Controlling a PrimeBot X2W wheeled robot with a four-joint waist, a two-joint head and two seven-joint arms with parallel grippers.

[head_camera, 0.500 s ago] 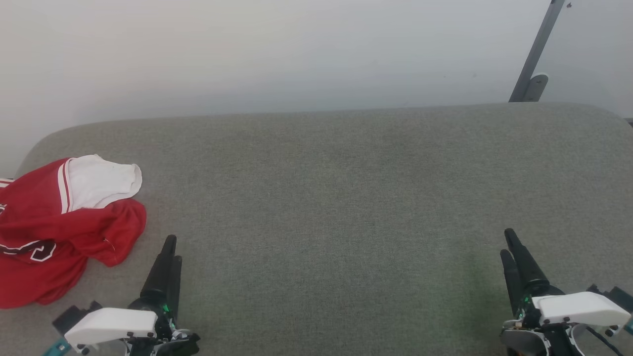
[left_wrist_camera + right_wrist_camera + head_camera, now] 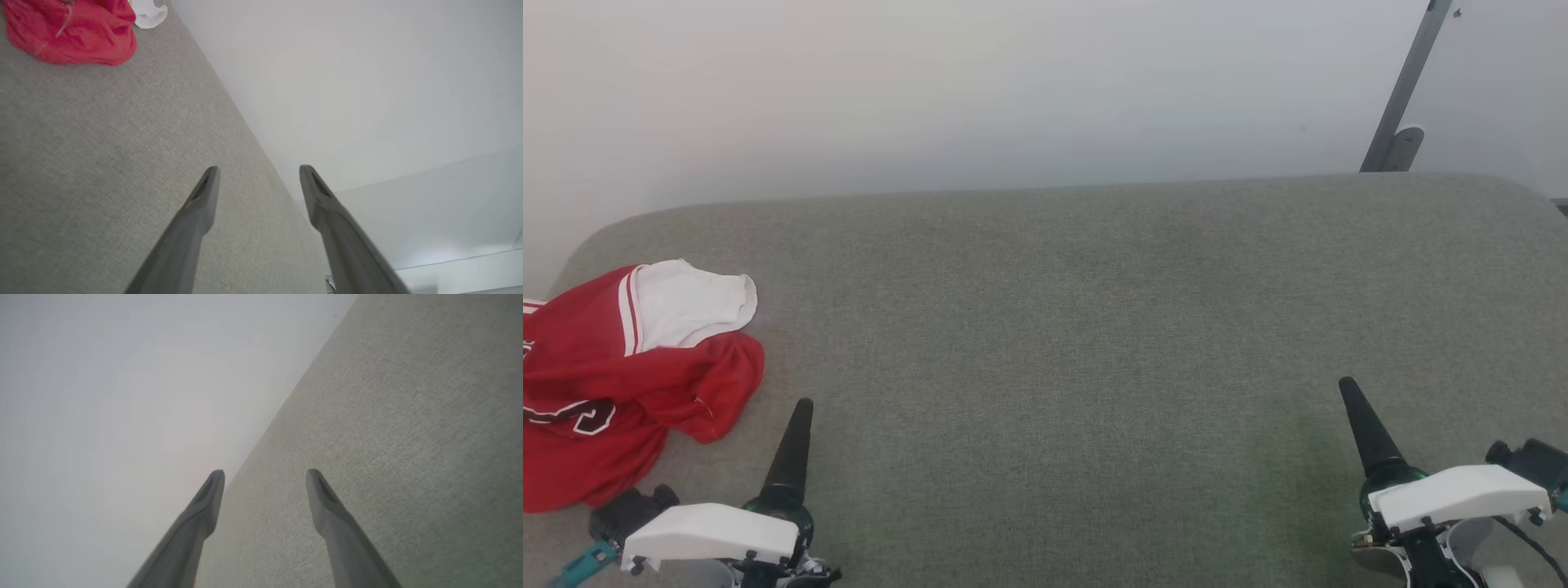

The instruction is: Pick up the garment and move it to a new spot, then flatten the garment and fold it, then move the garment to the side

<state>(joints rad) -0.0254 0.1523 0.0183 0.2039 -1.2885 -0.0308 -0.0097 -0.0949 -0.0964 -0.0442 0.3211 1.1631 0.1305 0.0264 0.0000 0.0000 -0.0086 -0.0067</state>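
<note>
Nearby, crumpled garment (image 2: 613, 384), leftward of left gripper (image 2: 802, 407)

The left gripper (image 2: 800, 408) and right gripper (image 2: 1349, 390) each carry long dark tapered fingers (image 2: 204, 196) on a greenish collar (image 2: 788, 500), under a white wrist cover (image 2: 711, 529) dotted with small dark screws. A black cable (image 2: 1521, 545) trails off the right wrist; a teal piece (image 2: 580, 565) edges the left.

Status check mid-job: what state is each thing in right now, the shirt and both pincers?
shirt: crumpled in a heap at the left end of the grey pad, not held.
left pincer: open, empty, beside the shirt but apart from it.
right pincer: open, empty, at the pad's right side.
</note>
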